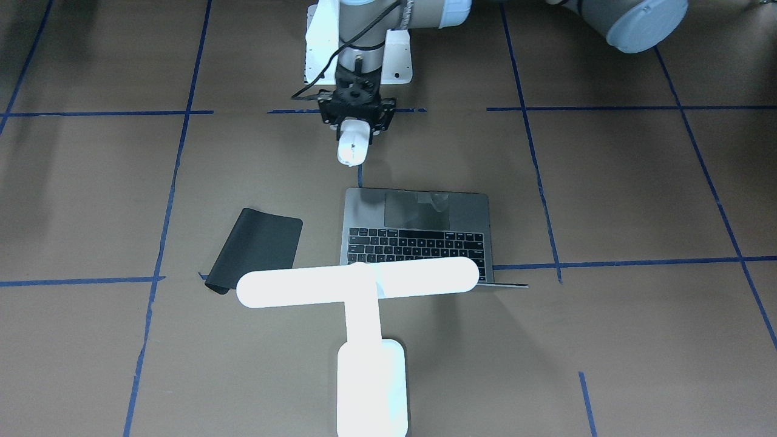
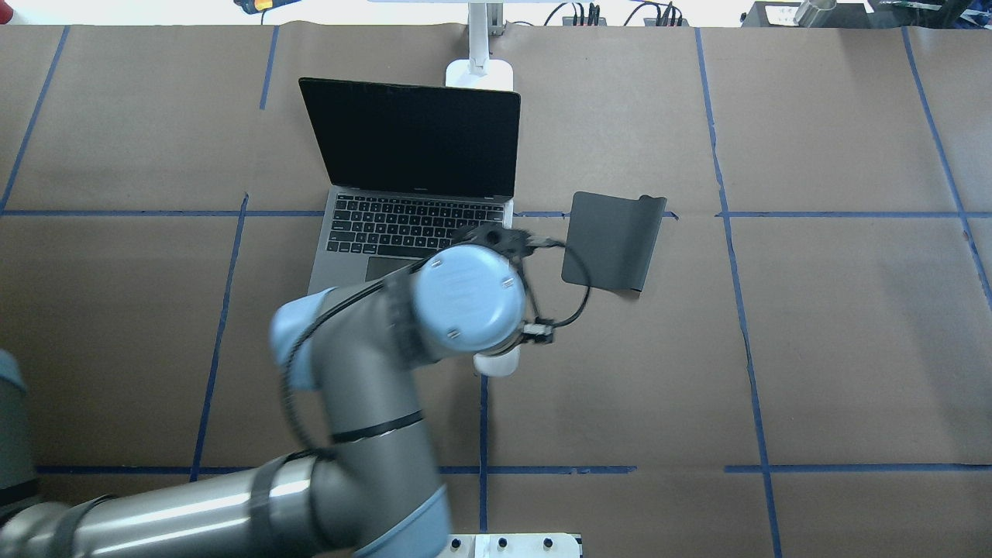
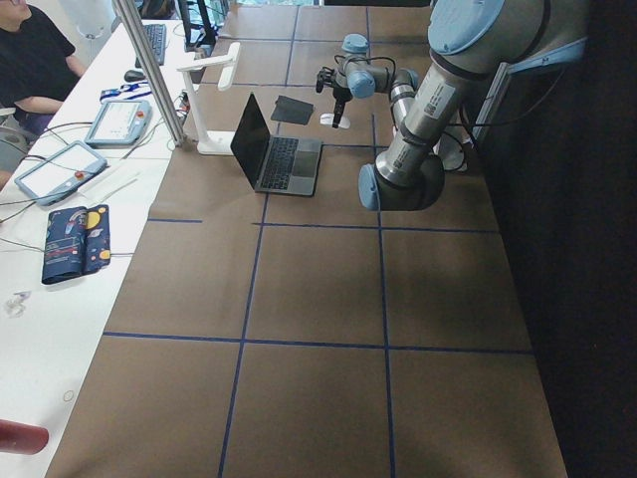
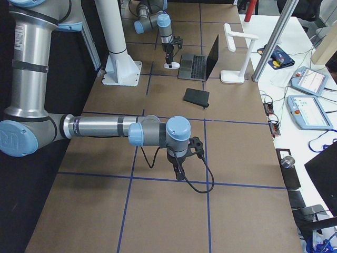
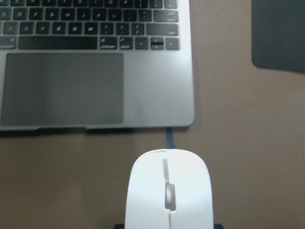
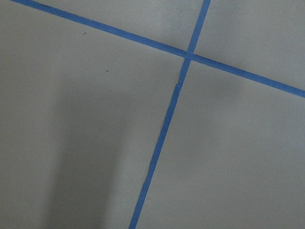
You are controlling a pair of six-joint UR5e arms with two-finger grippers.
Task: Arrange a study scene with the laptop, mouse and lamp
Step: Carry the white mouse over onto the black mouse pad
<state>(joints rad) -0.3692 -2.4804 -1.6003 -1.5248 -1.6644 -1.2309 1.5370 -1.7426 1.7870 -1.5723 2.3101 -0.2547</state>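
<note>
The open grey laptop stands mid-table, its black screen facing me in the overhead view. The glowing white T-shaped lamp stands behind it; its base shows overhead. My left gripper is shut on the white mouse, held low in front of the laptop's near right corner. The left wrist view shows the mouse just short of the laptop's front edge. It does not touch the table. My right gripper hangs over bare table far to the right; I cannot tell its state.
A black flexible mat lies right of the laptop, one edge curled up. A white bolted pedestal stands at the robot's side. Beyond the lamp is a side table with tablets and a seated person.
</note>
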